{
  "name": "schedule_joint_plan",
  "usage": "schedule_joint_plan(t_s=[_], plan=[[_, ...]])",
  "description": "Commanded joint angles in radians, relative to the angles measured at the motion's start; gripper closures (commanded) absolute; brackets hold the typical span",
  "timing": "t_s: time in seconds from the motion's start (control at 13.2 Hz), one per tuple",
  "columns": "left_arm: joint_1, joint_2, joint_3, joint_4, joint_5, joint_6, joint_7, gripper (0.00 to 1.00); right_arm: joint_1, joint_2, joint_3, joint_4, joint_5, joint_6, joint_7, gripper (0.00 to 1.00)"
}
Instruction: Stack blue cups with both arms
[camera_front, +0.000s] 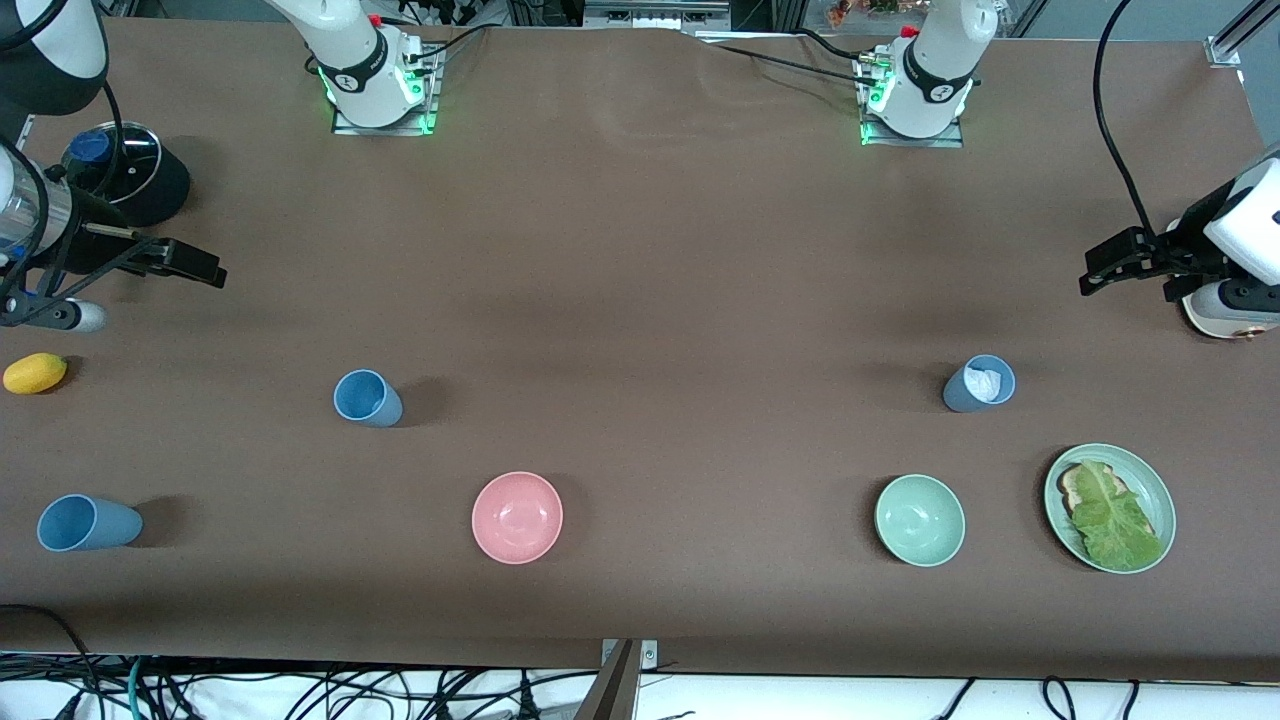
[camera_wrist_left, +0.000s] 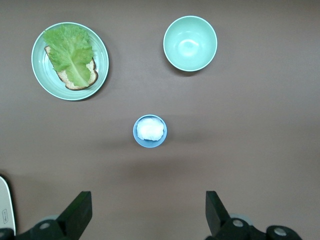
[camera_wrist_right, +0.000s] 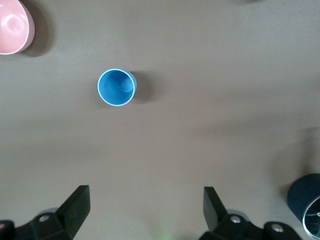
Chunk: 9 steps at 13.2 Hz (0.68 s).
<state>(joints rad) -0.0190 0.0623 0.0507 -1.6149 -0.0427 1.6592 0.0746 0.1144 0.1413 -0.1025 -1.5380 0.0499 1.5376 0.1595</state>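
While both arms hang high with nothing held, the table carries the work untouched. Left gripper, jaws spread, hovers over the cup with white stuffing; right gripper, equally spread, hovers over the middle blue cup. A third blue cup stands nearest the camera. Neither is stacked yet, so both likely descend next.

A brown-covered table fills the room's view, black cables tangled along its near edge over a white floor
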Motion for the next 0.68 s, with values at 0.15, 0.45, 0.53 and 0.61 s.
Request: schedule_joint_plan(t_s=[0.15,0.45,0.53,0.61], plan=[[0.005,0.008,-0.003,0.02,0.015,-0.007,0.019,0.0,-0.007,-0.008,-0.002,-0.007,0.002,-0.008,0.011,0.0],[0.007,0.014,-0.002,0.02,0.014,-0.007,0.022,0.0,-0.007,-0.008,-0.002,-0.007,0.002,-0.008,0.011,0.0],[0.01,0.019,-0.002,0.018,0.014,-0.007,0.022,0.0,-0.007,-0.008,-0.002,-0.007,0.002,-0.008,0.011,0.0],[0.011,0.033,0.0,0.018,0.014,-0.007,0.022,0.0,-0.007,-0.008,-0.002,-0.007,0.002,-0.008,0.011,0.0]])
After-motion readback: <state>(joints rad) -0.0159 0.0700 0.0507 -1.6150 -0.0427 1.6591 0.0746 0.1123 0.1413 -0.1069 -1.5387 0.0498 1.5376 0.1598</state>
